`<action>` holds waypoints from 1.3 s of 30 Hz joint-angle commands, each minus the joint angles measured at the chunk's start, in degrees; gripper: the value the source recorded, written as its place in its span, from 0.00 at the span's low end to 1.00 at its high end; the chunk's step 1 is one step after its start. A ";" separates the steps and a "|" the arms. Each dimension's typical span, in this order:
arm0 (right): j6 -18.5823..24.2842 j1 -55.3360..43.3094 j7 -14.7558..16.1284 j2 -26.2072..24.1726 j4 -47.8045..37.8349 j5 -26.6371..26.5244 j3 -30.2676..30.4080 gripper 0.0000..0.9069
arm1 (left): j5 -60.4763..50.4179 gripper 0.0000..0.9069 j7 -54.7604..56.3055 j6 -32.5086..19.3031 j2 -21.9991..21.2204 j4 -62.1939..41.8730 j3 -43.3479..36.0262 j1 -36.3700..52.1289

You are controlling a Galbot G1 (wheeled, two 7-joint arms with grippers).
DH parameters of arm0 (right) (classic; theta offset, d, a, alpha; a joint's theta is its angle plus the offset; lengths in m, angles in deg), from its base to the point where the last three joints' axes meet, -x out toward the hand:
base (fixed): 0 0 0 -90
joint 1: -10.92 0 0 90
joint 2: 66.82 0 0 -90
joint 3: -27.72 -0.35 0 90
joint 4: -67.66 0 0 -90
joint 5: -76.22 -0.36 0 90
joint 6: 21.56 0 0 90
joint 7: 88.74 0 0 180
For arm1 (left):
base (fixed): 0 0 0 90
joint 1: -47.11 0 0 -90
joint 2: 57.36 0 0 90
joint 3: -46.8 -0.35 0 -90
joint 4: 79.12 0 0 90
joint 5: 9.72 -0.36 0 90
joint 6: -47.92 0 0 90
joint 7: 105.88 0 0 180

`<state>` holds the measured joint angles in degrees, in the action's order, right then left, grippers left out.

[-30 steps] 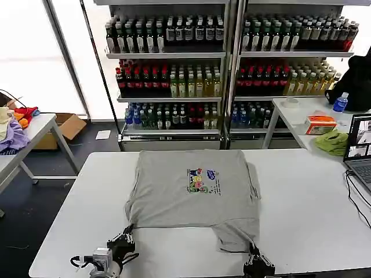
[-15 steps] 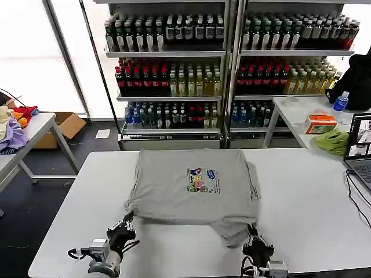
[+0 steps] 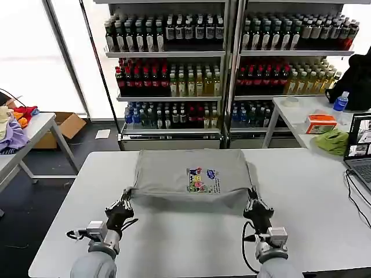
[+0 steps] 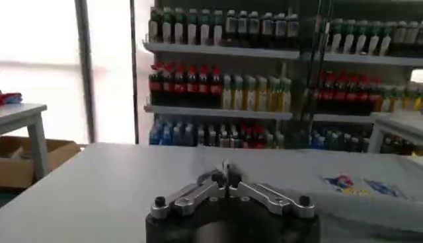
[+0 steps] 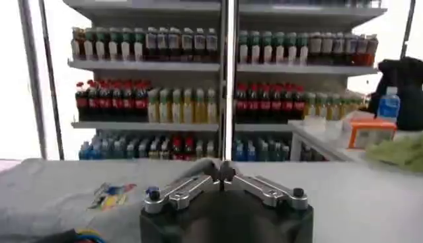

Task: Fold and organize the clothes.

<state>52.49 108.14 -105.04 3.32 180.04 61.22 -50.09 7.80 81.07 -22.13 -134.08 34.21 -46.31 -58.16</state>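
Since a second ago both claws have travelled forward across the white counter (image 3: 174, 243), away from its near edge, carrying the near hem of the light grey T-shirt (image 3: 174, 171) with them. The lower part of the shirt, which lay flat and reached close to the near edge, is now lifted and drawn up toward the chest print (image 3: 203, 180), so the garment looks far shorter from front to back.

On the left, the left claw (image 3: 125, 200) is pinched closed on the shirt's near left corner, with the cloth bunched at its tips. In the left wrist view the claw's (image 4: 225, 173) fingers meet at a point, with grey cloth running off to one side and the print (image 4: 357, 184) visible on it.

In the middle, the T-shirt lies on the far half of the counter, its far edge near the counter's far side and its near edge held up as a sagging fold between the two claws. The print faces up, close to that fold.

On the right, the right claw (image 3: 253, 198) is likewise clamped on the near right corner of the shirt. In the right wrist view its (image 5: 221, 169) fingers close together on the grey fabric (image 5: 59, 191).

Behind the counter stand shelves of bottled drinks (image 3: 226, 75). A side counter (image 3: 301, 113) at far right carries a lime-green cloth (image 3: 332, 141).
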 commanded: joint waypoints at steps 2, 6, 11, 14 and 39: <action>-0.75 -13.79 1.02 -0.58 -9.10 -0.15 1.53 0.00 | 4.28 0.01 0.11 -0.10 1.21 -11.10 -1.61 11.49; -0.56 -17.87 2.21 0.18 -14.87 -0.23 2.34 0.00 | 4.53 0.00 0.34 0.19 1.02 -15.46 -3.26 14.55; -0.28 -21.67 3.23 0.90 -20.90 -0.69 3.41 0.00 | 5.96 0.00 0.90 1.28 0.86 -20.58 -4.51 18.22; -0.62 -22.74 3.30 1.35 -23.18 -0.99 3.85 0.00 | 6.28 0.00 0.98 1.85 1.09 -22.35 -4.80 19.51; -6.91 -21.94 1.44 5.03 -28.58 -2.69 4.60 1.00 | 5.54 1.00 -0.15 7.64 2.89 -27.05 -7.19 22.94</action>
<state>46.01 87.05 -103.34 7.82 153.26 58.93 -45.77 13.93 80.75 -15.84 -131.28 9.22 -53.03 -36.49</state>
